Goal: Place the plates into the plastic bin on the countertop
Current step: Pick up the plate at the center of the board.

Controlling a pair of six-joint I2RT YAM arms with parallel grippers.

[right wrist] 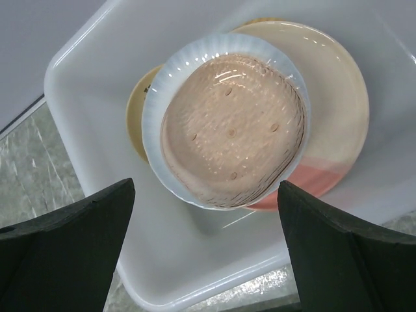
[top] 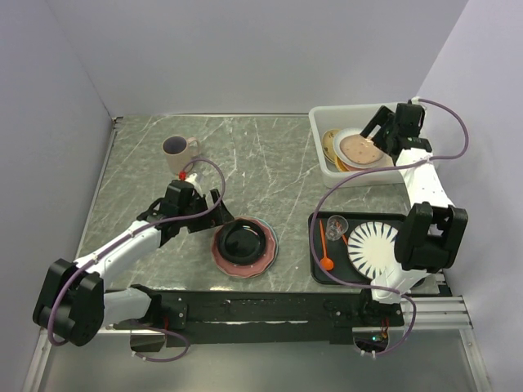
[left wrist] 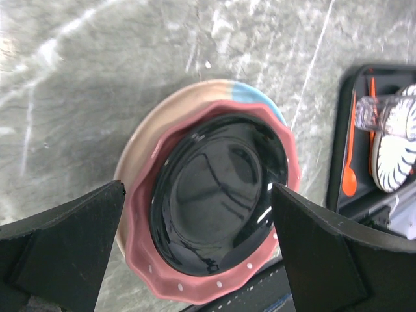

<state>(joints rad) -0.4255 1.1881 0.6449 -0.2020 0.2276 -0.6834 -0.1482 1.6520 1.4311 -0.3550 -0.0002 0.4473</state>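
On the countertop (top: 261, 155), a black plate (top: 242, 241) (left wrist: 218, 188) lies on a pink dotted plate (left wrist: 195, 283), which lies on a cream plate with a blue patch (left wrist: 156, 130). My left gripper (top: 214, 211) (left wrist: 198, 195) hovers open at the left edge of this stack, holding nothing. The plastic bin (top: 327, 167) (right wrist: 84, 71) stands at the back right. Inside it a white-rimmed plate with a tan centre (top: 359, 149) (right wrist: 231, 127) rests on a cream-and-pink plate (right wrist: 338, 97) and a yellowish plate (right wrist: 136, 110). Above the bin, my right gripper (top: 377, 137) (right wrist: 207, 188) is open and empty.
A mug (top: 178, 149) stands at the back left of the counter. A black tray (top: 317, 265) at the front right holds a black-and-white striped plate (top: 372, 245), an orange spoon (top: 325, 249) and a clear glass (top: 336, 224). Walls close in the left, back and right sides.
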